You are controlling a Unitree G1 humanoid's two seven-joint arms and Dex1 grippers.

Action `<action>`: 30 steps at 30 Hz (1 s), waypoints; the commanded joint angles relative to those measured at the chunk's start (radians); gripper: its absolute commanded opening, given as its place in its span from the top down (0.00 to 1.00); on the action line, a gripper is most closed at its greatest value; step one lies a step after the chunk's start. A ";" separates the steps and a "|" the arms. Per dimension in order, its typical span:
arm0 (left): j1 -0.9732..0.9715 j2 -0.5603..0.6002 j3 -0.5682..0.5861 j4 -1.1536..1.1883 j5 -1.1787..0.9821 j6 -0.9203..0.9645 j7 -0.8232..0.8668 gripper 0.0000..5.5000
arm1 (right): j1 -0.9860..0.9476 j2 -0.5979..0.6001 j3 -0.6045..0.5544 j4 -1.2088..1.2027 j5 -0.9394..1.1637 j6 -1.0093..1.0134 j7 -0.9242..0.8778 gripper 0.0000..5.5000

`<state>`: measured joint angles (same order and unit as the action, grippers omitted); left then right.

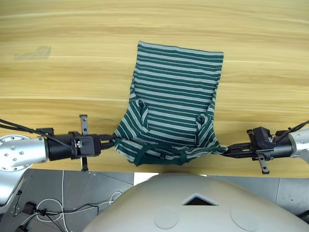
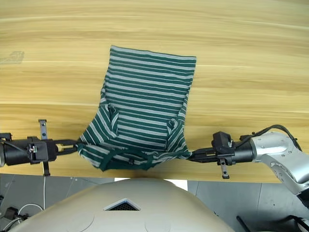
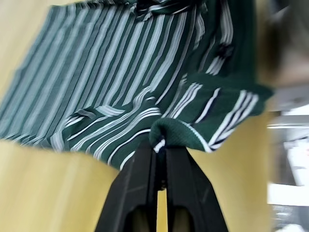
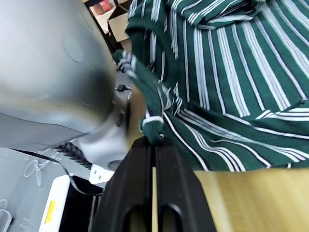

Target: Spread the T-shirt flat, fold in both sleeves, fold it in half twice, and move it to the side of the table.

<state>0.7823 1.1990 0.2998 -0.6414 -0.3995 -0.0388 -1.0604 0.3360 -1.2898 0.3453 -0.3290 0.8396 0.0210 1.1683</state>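
A green T-shirt [image 1: 176, 92] with white stripes lies lengthwise on the wooden table [image 1: 58, 87], its far hem toward the back and its collar end at the near edge. Both sleeves are folded in over the body. My left gripper [image 1: 114, 141] is shut on the near left corner of the T-shirt [image 3: 145, 82], pinching the cloth between its black fingers [image 3: 140, 169]. My right gripper [image 1: 226, 150] is shut on the near right corner of the T-shirt [image 4: 231, 63]. The near end is lifted slightly and hangs stretched between the two grippers at the table's front edge.
The wooden table stretches wide to the left, right and back of the shirt. Below the front edge lie a grey floor and white cables [image 1: 53, 205].
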 commanded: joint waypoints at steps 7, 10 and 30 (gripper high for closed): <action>0.072 -0.098 0.033 -0.066 0.031 0.088 -0.106 0.99 | 0.063 0.098 -0.173 -0.025 -0.036 0.102 0.043 1.00; -0.021 -0.098 0.031 0.001 0.019 0.112 -0.118 0.99 | 0.000 0.156 -0.214 0.026 -0.055 0.120 0.048 1.00; -1.010 -0.535 -0.361 0.766 0.291 0.096 0.261 0.99 | -0.840 0.724 -0.168 0.872 -0.534 -0.109 0.010 1.00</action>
<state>-0.1811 0.6766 -0.0866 0.0780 -0.1177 0.0730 -0.8169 -0.4586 -0.5846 0.1976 0.4819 0.3289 -0.0617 1.1796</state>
